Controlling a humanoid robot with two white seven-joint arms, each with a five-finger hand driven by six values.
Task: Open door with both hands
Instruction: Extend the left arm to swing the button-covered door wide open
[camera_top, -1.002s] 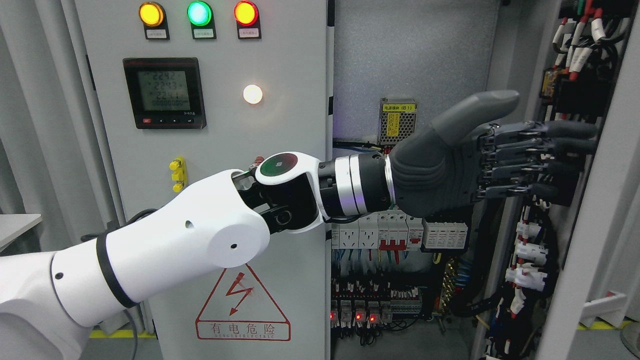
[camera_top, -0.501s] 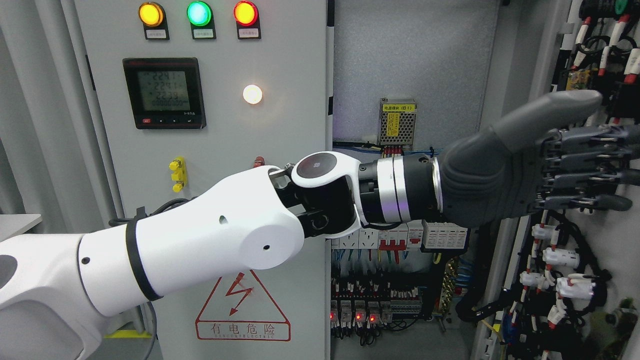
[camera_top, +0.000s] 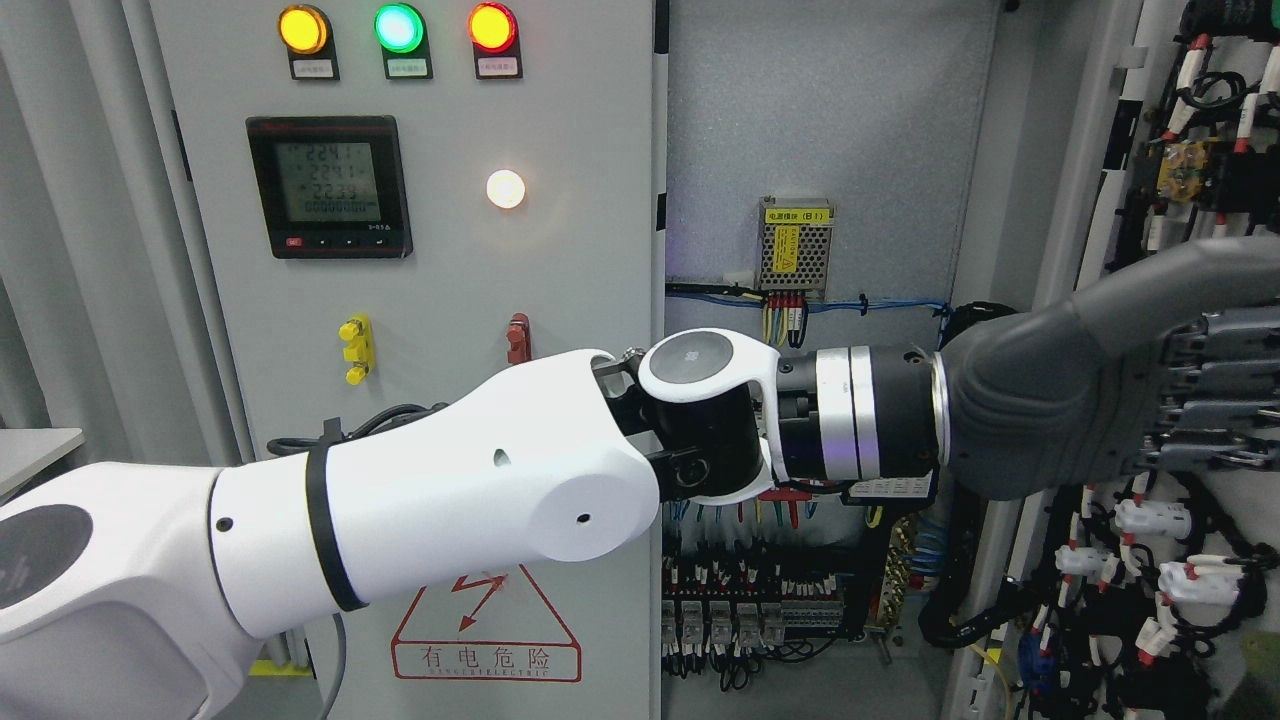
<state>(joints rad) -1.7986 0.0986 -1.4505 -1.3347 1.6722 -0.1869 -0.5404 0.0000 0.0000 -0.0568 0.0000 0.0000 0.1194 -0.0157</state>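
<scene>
Reaching across from the lower left, the white-shelled left arm (camera_top: 430, 520) carries its dark grey rubber-skinned left hand (camera_top: 1110, 390) to the far right, where the hinged grey metal cabinet door (camera_top: 1200, 150) stands swung wide, its wired inner face turned toward the camera. The hand is held flat and extended, thumb on top and the jointed fingers (camera_top: 1220, 390) laid out straight and stacked. They close on nothing, so the pose reads as a push with the back of the hand toward the door's inner face, not a grip. Whether the fingertips actually touch the door I cannot tell, since they run off the picture's right edge.

Measured from the hand, the door lies directly behind and beyond it, its black cable looms and white connectors (camera_top: 1130, 520) showing just below the fingers and its upper wiring above the thumb. Left of the hand, past the wrist, the open cabinet interior (camera_top: 820, 120) is exposed, with a small perforated silver power supply with a yellow label (camera_top: 797, 248) up and to the left of the wrist. Further left stands the fixed grey front panel (camera_top: 420, 300) with its three round indicator lamps and black digital meter (camera_top: 329, 186). The right hand does not show anywhere.

Judging by how wide the door stands, the opening looks nearly complete.
</scene>
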